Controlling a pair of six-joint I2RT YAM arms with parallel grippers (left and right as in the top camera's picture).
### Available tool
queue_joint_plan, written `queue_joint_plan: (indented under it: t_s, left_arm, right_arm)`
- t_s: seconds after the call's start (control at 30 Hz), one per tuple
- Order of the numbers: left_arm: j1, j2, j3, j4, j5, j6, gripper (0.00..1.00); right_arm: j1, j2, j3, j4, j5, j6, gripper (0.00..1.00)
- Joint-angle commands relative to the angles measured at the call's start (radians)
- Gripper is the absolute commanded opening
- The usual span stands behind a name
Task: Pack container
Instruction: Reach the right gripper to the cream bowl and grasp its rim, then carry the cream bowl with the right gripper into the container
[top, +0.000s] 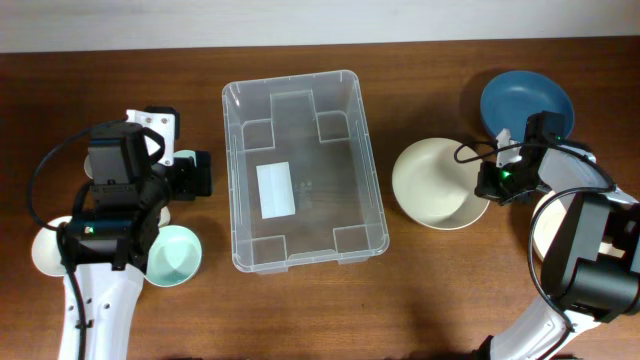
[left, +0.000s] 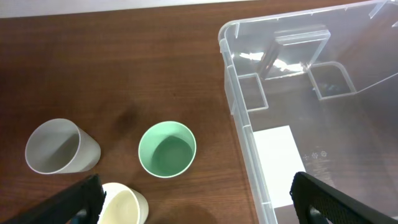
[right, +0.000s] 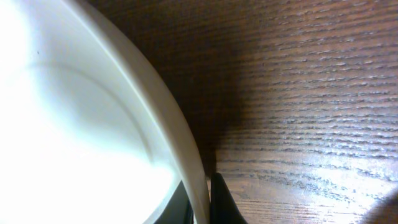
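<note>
The right gripper (top: 490, 186) has its jaws together on the rim of the cream bowl (top: 438, 183), apparently pinching it, though the wrist view is too close to be sure. The container (top: 345, 190) lies well to its left, just beside the left gripper (top: 198, 175), whose jaws stand wide apart near a green cup (left: 166, 149).

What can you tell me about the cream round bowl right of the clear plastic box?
The cream round bowl looks like smooth, glossy plastic or ceramic, plain and empty. It sits upright on the brown wooden table, between the clear plastic container and the right gripper, whose fingers pinch its right rim. A blue bowl lies just beyond it.
</note>
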Motion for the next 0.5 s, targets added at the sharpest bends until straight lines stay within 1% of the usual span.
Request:
queue_joint_plan:
  t_s: [0.0,0.23,0.37,0.47]
  left_arm:
    - [-0.003,0.006,0.019,0.003,0.011,-0.006,0.94]
    - [-0.003,0.006,0.019,0.002,0.011,-0.006,0.93]
    - [-0.003,0.006,0.019,0.002,0.011,-0.006,0.93]
    - [-0.003,0.006,0.019,0.002,0.011,-0.006,0.93]
  right_arm:
    - [0.006,0.009,0.005,0.008,0.031,0.034,0.04]
    - [0.006,-0.069,0.077,-0.013,0.032,0.135,0.04]
    - [0.007,-0.167,0.16,-0.058,0.03,0.187,0.04]
    - [0.022,-0.245,0.22,-0.086,0.027,0.197,0.04]
